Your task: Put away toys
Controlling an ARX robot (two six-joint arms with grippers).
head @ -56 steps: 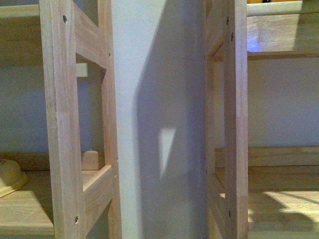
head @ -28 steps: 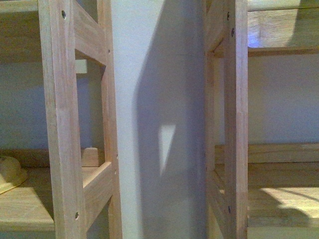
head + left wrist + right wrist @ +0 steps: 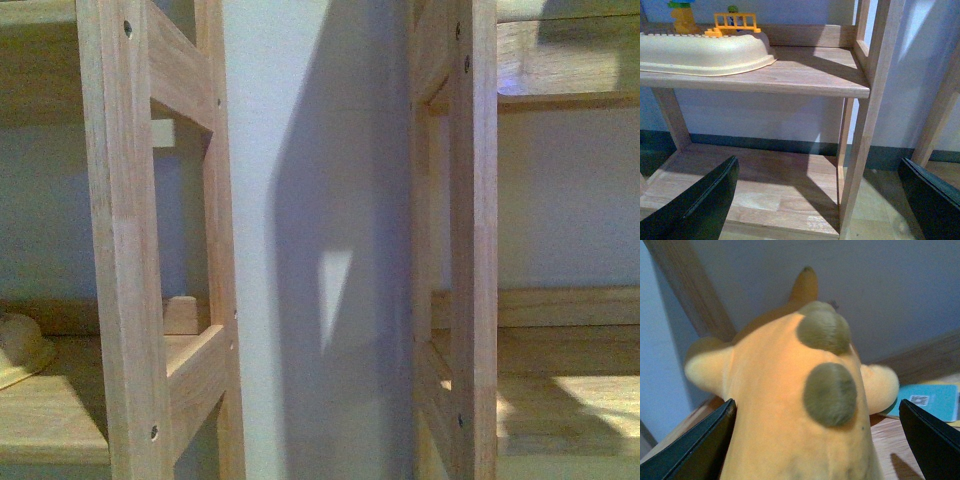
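Right wrist view shows the orange plush toy (image 3: 790, 405) between the wide-apart fingers of the right gripper (image 3: 815, 440), on a wooden shelf (image 3: 905, 440). Left gripper (image 3: 820, 200) is spread apart, holding nothing, near a cream tray (image 3: 705, 52).

Two wooden shelf units (image 3: 125, 250) stand apart before a pale wall. A cream tray (image 3: 705, 52) rests on one shelf board (image 3: 810, 75); the plush (image 3: 795, 405) and a blue card (image 3: 930, 401) lie on another.
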